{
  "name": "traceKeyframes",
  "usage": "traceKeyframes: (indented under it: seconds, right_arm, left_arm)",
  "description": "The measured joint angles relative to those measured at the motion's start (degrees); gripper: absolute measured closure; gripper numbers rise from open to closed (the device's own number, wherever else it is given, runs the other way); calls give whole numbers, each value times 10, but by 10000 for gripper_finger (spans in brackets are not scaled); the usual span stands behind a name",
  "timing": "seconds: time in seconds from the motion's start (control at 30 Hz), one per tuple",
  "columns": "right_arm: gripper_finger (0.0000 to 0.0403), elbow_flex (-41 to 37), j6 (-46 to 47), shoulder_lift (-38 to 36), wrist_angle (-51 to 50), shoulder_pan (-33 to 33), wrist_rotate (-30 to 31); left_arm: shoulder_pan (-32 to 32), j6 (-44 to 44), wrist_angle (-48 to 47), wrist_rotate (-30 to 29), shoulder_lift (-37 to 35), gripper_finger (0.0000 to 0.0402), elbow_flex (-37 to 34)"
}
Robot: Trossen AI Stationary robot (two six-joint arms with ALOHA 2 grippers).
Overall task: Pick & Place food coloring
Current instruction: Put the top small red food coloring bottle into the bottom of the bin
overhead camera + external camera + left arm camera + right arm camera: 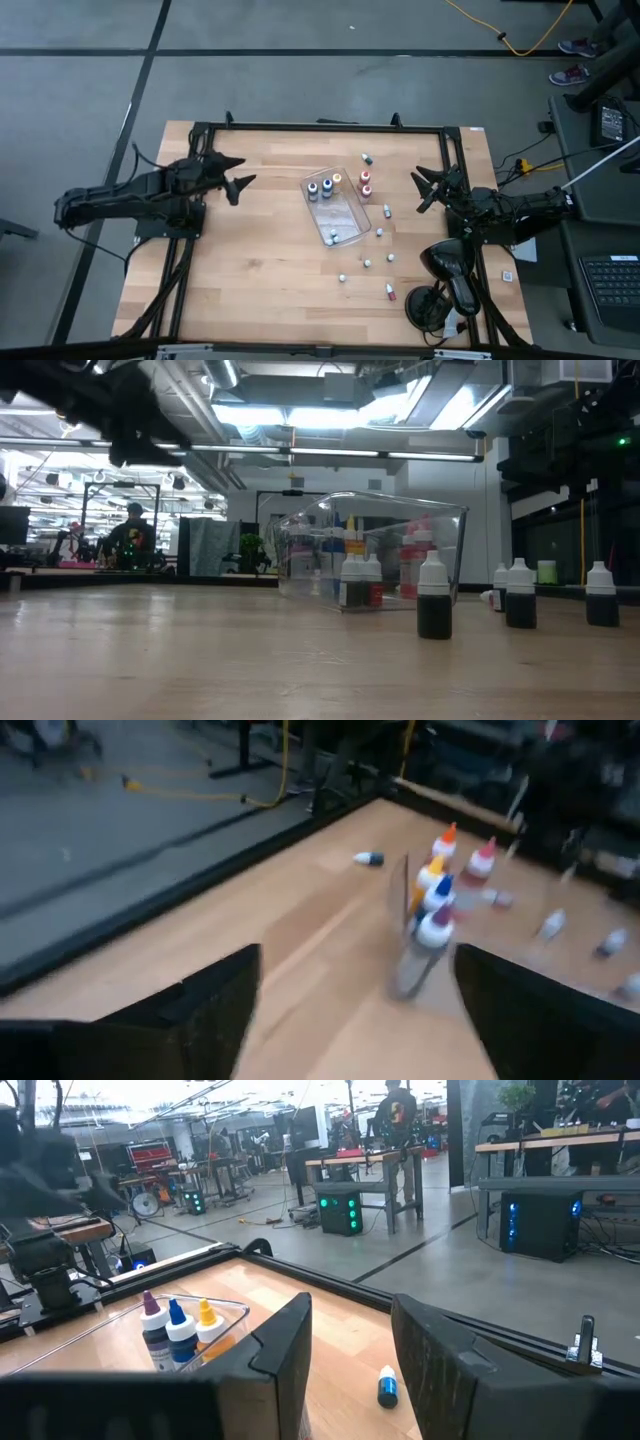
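I have both arms hovering off the work: the left claw [238,182] spread wide beside the clear tray [351,213], the right claw [424,189] also apart near the far edge of the bench [250,270]. A few food coloring bottles [325,187] already stand in the tray; the rest lie scattered just past it. My worry is tipping (they're tiny, top-heavy) if a finger clips one, or nudging the light tray while reaching over its wall.

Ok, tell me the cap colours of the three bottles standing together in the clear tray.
Purple, blue and yellow-orange, on the three bottles in the tray; the right wrist view shows them best.
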Motion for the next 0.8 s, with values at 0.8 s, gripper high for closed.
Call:
traceKeyframes:
  seconds: [0.8]
  right_arm:
    - [260,0,0,0,0,0,0]
  left_arm:
    - [0,86,146,-5,-190,82,-194]
